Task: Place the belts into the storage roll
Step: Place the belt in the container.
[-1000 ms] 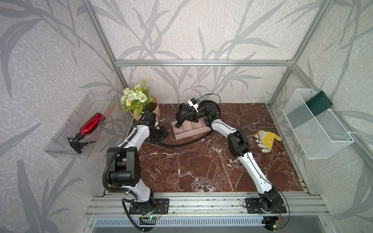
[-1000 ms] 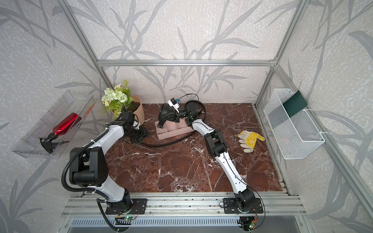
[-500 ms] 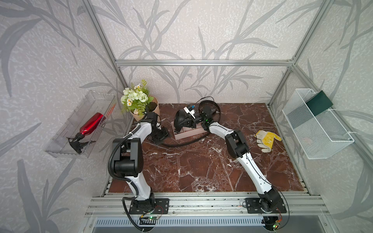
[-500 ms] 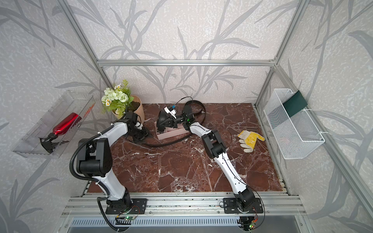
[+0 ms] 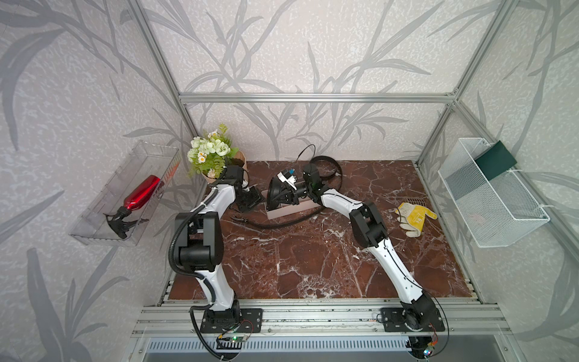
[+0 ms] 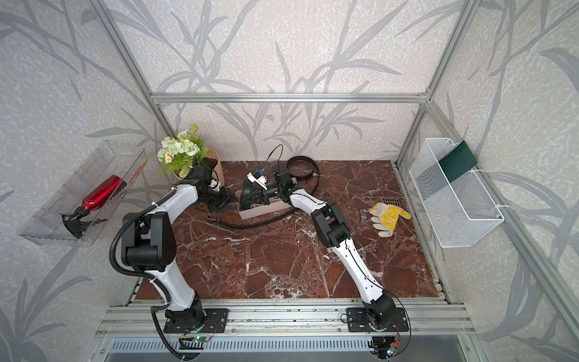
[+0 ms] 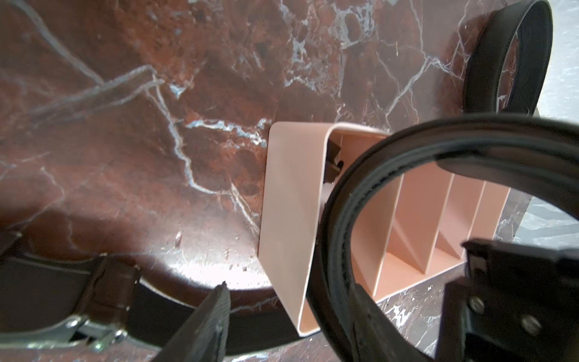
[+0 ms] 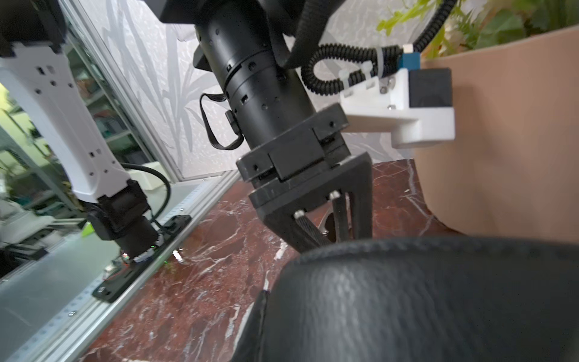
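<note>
- A clear wall bin (image 5: 125, 194) at the far left holds a red spray bottle (image 5: 139, 196); it plays no part in the work.
- Next comes the flowerpot (image 5: 219, 163) in the back corner, with the left gripper (image 5: 249, 200) low over the table just beside it. In the left wrist view its fingers (image 7: 203, 326) stand apart with nothing between them, poised above the buckle end of the flat belt (image 7: 78, 301).
- That flat belt (image 5: 275, 223) lies mostly uncoiled on the marble, curving along the near side of the storage roll (image 5: 288, 211) and wholly outside it.
- The storage roll sits at the back centre of the table; its four pale pink compartments (image 7: 416, 225) look empty of belts in the left wrist view.
- The right gripper (image 5: 283, 192) reaches over the roll's left end. Its jaws are nearly closed and appear to pinch the looped belt (image 7: 351, 219), whose loop hangs in front of the compartments; the ring (image 5: 326, 166) behind the arm is the far end of the flat belt. The pinch itself is hidden.
- A work glove (image 5: 413, 216) lies well apart to the right, and a white mesh basket (image 5: 488, 194) hangs on the right wall.
- Judged from this, neither belt is stowed: one is being lowered in, the other is not yet picked up.
</note>
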Action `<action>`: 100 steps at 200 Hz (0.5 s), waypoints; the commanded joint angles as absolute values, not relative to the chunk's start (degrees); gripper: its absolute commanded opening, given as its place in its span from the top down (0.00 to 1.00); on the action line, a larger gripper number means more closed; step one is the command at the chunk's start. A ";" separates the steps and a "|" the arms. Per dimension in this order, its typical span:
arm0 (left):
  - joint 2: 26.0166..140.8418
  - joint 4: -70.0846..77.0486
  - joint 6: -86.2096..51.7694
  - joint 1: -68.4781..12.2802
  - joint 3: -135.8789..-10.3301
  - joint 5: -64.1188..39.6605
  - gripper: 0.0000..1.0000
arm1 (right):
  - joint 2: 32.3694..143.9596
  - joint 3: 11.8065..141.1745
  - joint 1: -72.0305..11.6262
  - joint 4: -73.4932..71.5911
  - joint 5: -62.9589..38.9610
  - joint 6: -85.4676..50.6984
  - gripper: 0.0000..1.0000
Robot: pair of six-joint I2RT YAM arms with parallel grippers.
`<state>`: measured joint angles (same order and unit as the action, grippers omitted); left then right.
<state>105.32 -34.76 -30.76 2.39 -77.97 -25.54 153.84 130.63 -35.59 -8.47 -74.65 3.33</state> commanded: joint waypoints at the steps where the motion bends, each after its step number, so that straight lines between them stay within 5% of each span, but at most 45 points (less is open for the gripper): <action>1: 106.48 -34.59 -31.70 3.05 -79.35 -24.47 0.40 | 150.01 134.93 -36.68 18.48 -70.37 24.52 1.00; 64: 108.25 -34.15 -32.04 4.89 -77.09 -21.41 0.40 | 149.36 136.11 -36.60 20.18 -75.59 25.54 1.00; 100: 110.94 -34.25 -31.26 5.37 -77.67 -20.69 0.48 | 154.52 148.28 -36.80 36.74 -76.71 31.52 1.00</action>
<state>107.39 -34.04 -31.07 4.21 -77.80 -22.28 152.64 141.14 -36.69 24.58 -73.36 25.36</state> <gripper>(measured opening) 0.545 0.157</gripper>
